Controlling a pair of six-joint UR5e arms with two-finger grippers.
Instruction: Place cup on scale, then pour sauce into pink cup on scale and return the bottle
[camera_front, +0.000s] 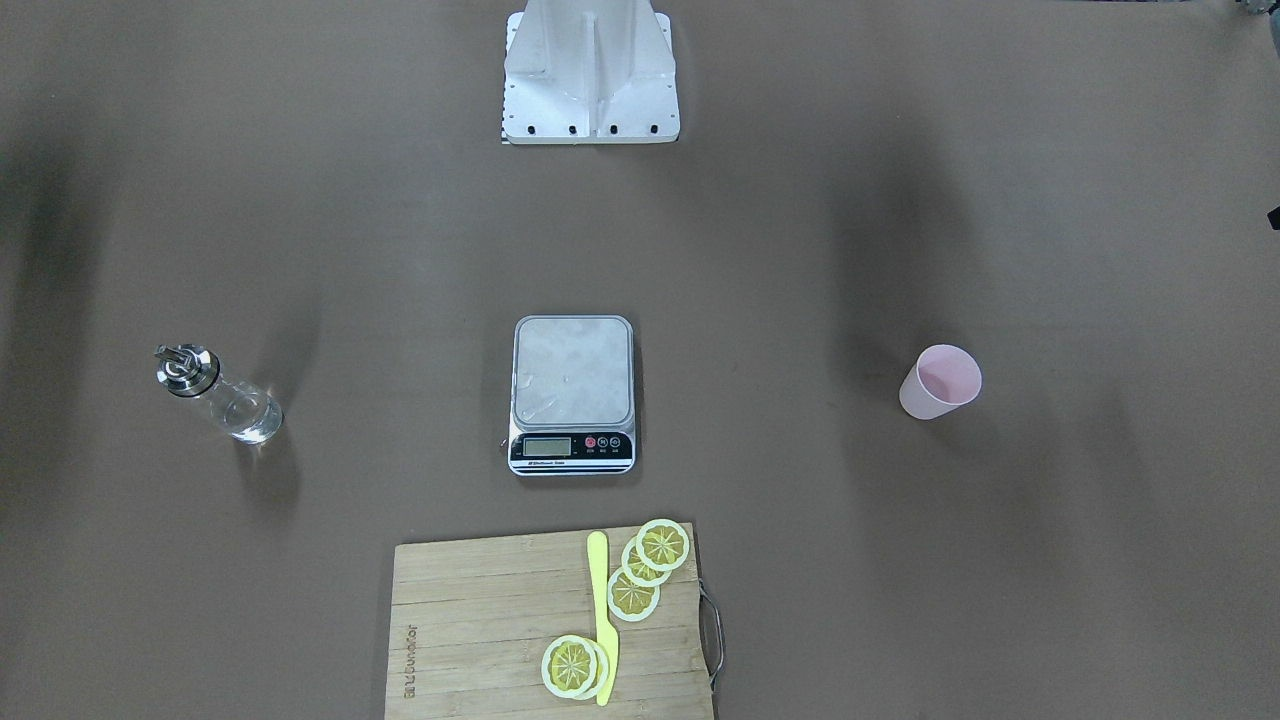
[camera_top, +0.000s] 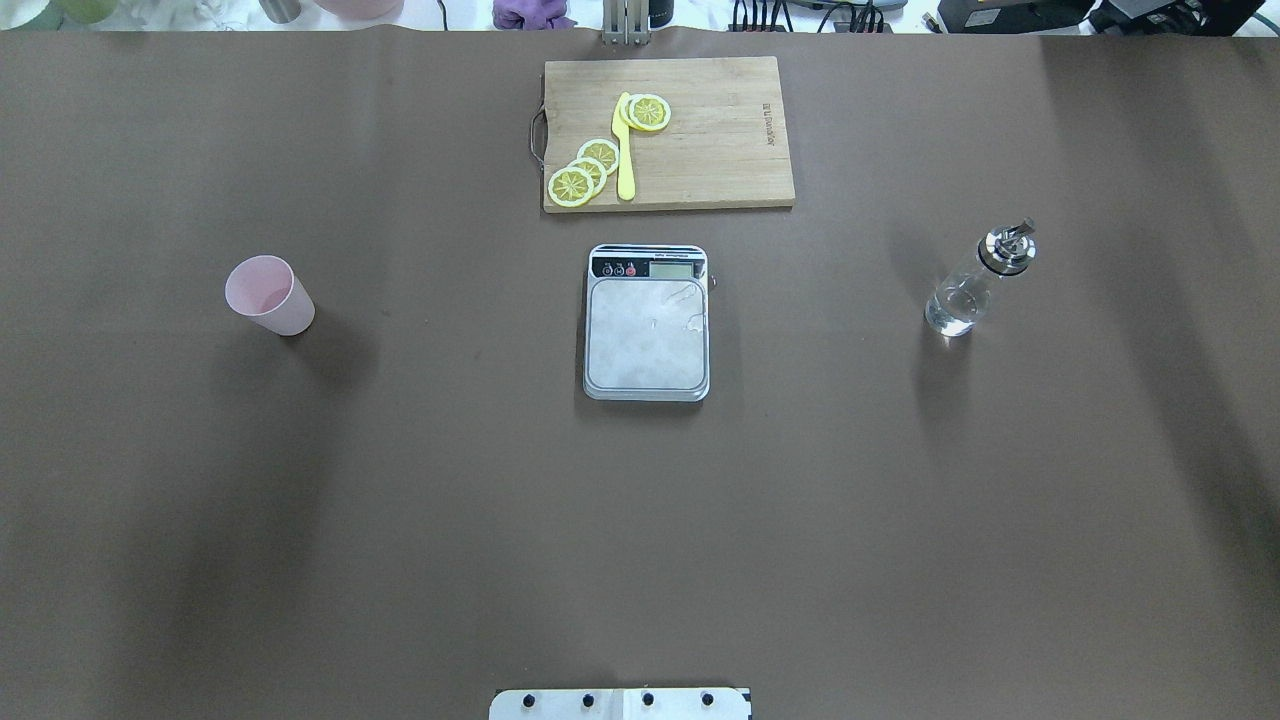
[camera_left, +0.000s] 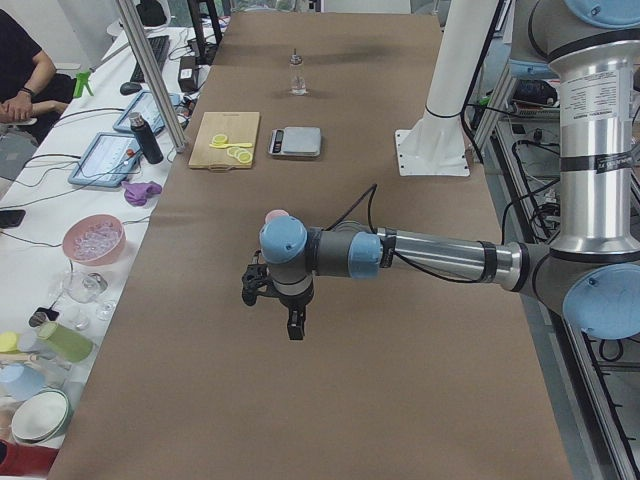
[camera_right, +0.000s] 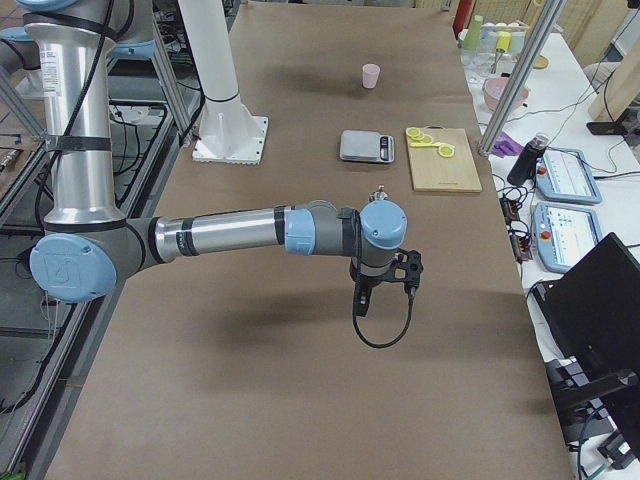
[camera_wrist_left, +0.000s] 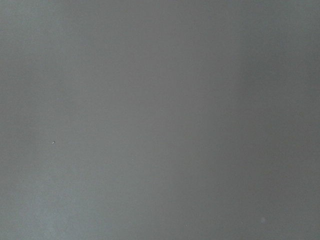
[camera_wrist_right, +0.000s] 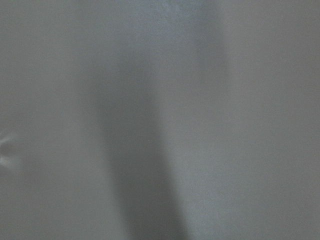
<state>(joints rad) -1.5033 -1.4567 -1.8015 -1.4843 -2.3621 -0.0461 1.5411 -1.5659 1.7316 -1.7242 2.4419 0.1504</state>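
The pale pink cup (camera_top: 268, 295) stands upright on the table's left side, empty, also seen in the front view (camera_front: 940, 382). In the middle sits the scale (camera_top: 647, 335), its steel platform bare. The clear glass bottle (camera_top: 978, 280) with a metal pourer stands upright on the right; the sauce in it is barely visible. My left gripper (camera_left: 256, 287) hangs above the table well short of the cup (camera_left: 277, 214). My right gripper (camera_right: 405, 272) hovers well short of the bottle (camera_right: 379, 192). Both are empty, but they show only in the side views, so I cannot tell whether they are open or closed. Both wrist views show only blurred table.
A wooden cutting board (camera_top: 720, 130) lies beyond the scale with several lemon slices (camera_top: 585, 170) and a yellow knife (camera_top: 624, 150). The robot's white base (camera_front: 590, 75) stands at the near edge. A person (camera_left: 25, 80) sits at a cluttered side table.
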